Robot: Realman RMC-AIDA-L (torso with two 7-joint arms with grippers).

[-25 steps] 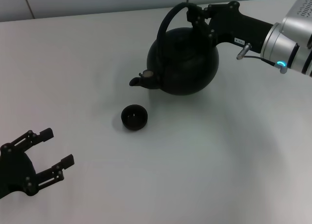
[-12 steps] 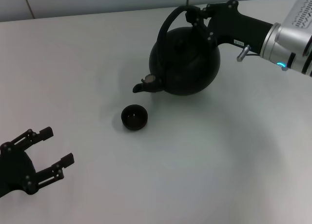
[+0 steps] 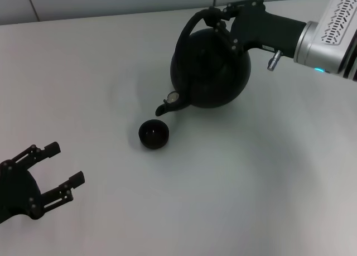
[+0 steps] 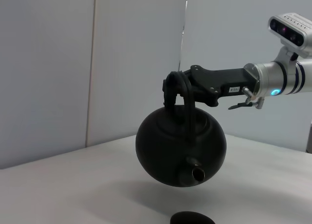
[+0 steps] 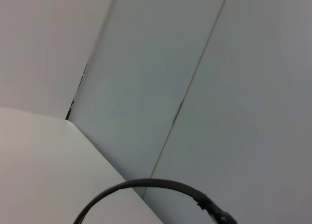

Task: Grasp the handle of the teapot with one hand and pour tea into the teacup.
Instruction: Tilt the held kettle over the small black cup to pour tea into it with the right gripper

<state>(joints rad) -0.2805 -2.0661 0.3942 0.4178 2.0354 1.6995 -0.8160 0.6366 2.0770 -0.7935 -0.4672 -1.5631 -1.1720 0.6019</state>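
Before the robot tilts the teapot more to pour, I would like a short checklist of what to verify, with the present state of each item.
1. Right gripper shut on the thick black arched handle: ok.
2. Large round matte-black teapot lifted clear of the white table: ok, a gap shows under it in the left wrist view.
3. Short curved spout tilted down toward the tiny round black teacup: ok.
4. Spout directly above the teacup: cannot tell; in the head view it looks slightly behind the cup.
5. Tea already flowing: cannot tell, no stream visible.
6. Left gripper open and parked away from the teacup: ok.
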